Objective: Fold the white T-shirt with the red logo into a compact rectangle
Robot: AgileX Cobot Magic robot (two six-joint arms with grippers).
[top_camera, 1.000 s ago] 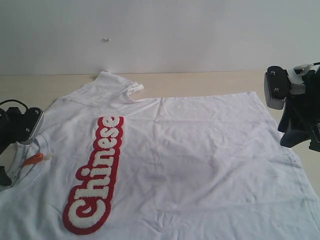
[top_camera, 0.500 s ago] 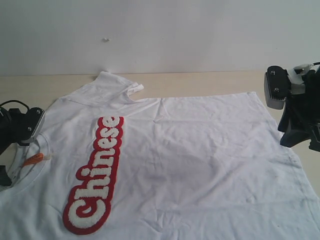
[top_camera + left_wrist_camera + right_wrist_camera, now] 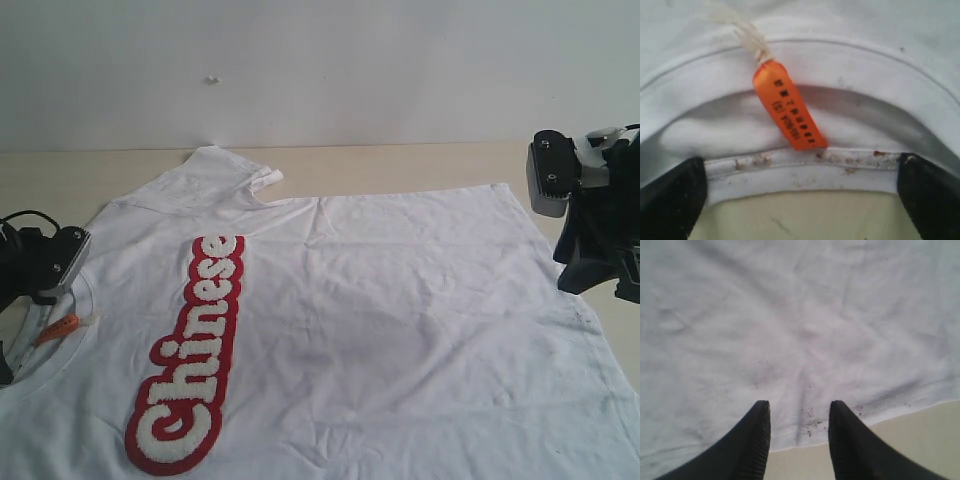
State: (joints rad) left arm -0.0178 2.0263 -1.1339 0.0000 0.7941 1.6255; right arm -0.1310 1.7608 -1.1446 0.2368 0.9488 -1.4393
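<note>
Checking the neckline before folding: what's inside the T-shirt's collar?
An orange tag lies inside the collar on white inner fabric; the table beneath the white T-shirt shows through the neck opening.

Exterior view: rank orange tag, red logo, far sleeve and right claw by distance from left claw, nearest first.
1. orange tag, far left, right by the left claw.
2. red logo, on the chest.
3. sleeve, far edge.
4. right claw, far right.
</note>
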